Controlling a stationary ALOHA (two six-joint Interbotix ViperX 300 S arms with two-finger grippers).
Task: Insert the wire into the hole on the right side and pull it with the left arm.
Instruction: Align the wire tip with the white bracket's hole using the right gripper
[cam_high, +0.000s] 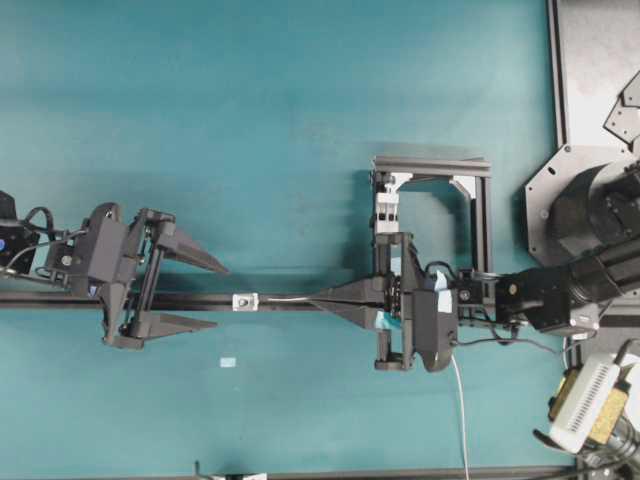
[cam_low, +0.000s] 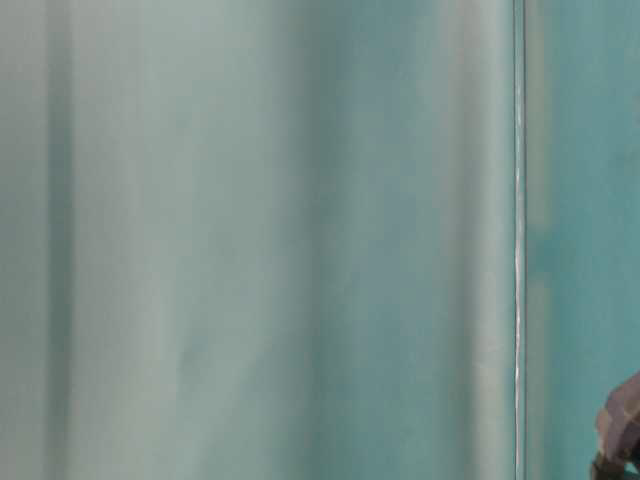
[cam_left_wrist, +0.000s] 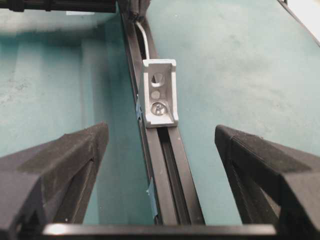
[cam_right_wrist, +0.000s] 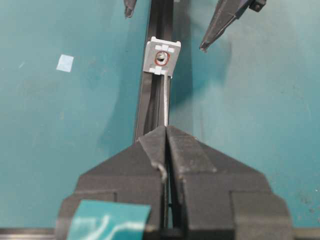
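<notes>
A small silver-white block (cam_high: 242, 301) sits on a black rail (cam_high: 60, 300). Its hole (cam_right_wrist: 161, 58) faces my right gripper (cam_high: 316, 297), which is shut on the thin pale wire (cam_high: 285, 298). In the right wrist view the wire (cam_right_wrist: 164, 102) runs straight from the shut gripper (cam_right_wrist: 166, 129) up to the block (cam_right_wrist: 162, 69). I cannot tell whether its tip is inside the hole. My left gripper (cam_high: 220, 296) is open just left of the block, one finger on each side of the rail. In the left wrist view the block (cam_left_wrist: 161, 102) lies ahead of the open gripper (cam_left_wrist: 161, 129), with the wire (cam_left_wrist: 142, 32) curving behind it.
A square black frame (cam_high: 482, 210) with a white clip (cam_high: 386, 205) stands behind the right gripper. A beige ribbed box (cam_high: 590, 405) and a white cable (cam_high: 460, 410) lie at the lower right. A small pale patch (cam_high: 228, 362) lies on the teal table.
</notes>
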